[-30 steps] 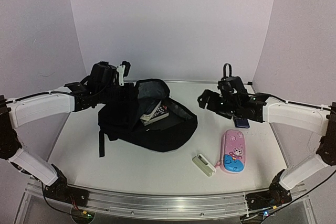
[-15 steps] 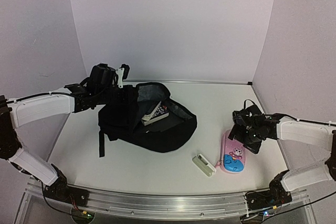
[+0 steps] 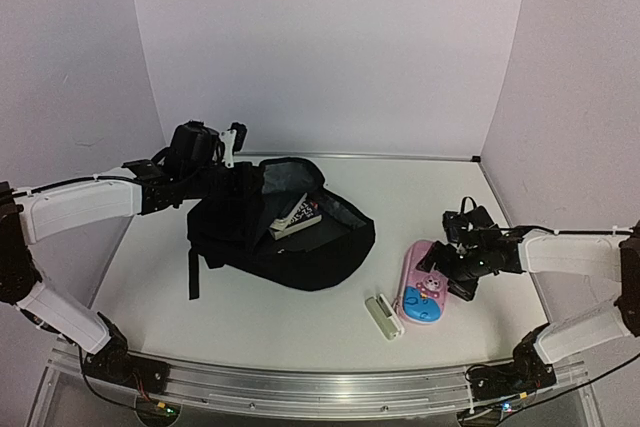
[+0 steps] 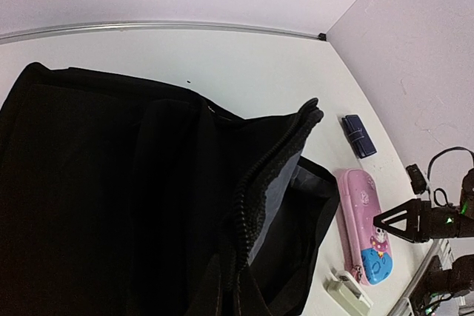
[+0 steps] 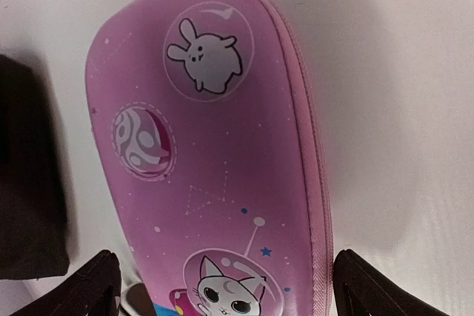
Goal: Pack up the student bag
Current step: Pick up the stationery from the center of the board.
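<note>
As R end effector (image 5: 226, 275) straddles case (image 5: 211, 146) — bag (image 3: 310, 252) open.

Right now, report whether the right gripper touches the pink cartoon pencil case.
Cannot tell. Right wrist view: the right gripper straddles the pink cartoon pencil case, fingertips too close to judge.

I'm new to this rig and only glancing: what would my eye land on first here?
The big black student bag left of centre on the table, gaping open with books inside, its rim pinched by the left gripper. Next, the pink cartoon pencil case at the right, with the right gripper open astride it.
</note>
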